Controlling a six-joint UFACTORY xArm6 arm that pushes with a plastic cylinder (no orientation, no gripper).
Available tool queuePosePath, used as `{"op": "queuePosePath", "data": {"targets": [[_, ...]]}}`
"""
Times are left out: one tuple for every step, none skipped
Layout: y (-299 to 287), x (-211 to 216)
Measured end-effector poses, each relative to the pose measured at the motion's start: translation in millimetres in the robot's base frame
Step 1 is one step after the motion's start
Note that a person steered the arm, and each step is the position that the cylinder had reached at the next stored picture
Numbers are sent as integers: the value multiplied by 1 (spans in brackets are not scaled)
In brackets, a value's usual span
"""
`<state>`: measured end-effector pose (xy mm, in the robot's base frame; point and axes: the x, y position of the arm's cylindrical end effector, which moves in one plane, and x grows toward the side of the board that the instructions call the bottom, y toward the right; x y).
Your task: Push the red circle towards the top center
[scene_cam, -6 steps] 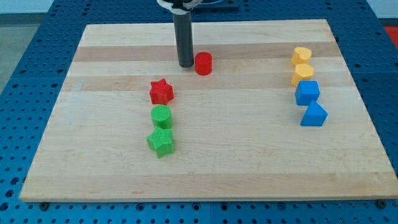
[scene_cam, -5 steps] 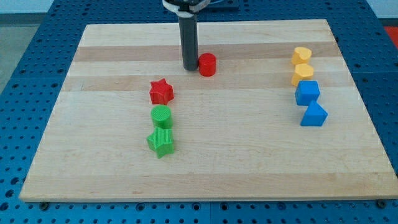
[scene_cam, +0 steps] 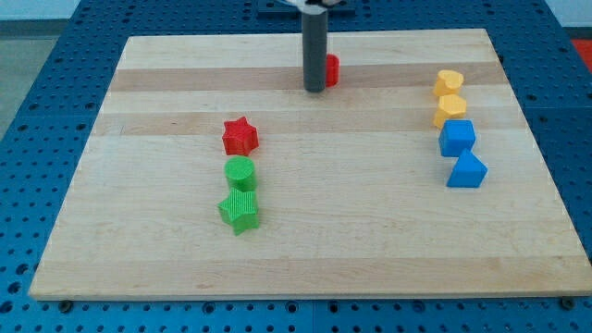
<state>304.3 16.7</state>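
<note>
The red circle [scene_cam: 331,69] is a short red cylinder near the top middle of the wooden board [scene_cam: 166,250]. The dark rod stands in front of its left side and hides part of it. My tip [scene_cam: 314,90] rests on the board just left of and slightly below the red circle, touching or nearly touching it.
A red star [scene_cam: 240,136], a green circle [scene_cam: 240,172] and a green star [scene_cam: 240,211] line up left of centre. At the right stand two yellow blocks [scene_cam: 449,83] [scene_cam: 450,109] and two blue blocks [scene_cam: 457,137] [scene_cam: 466,170].
My tip has moved right and up the view, and the red circle has slid up and right with it, closer to the board's top edge. The other blocks have not moved.
</note>
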Motion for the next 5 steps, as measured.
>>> {"op": "queuePosePath", "data": {"targets": [[12,-15],[13,-15],[-7,-10],[-37,-10],[-40,-34]]}}
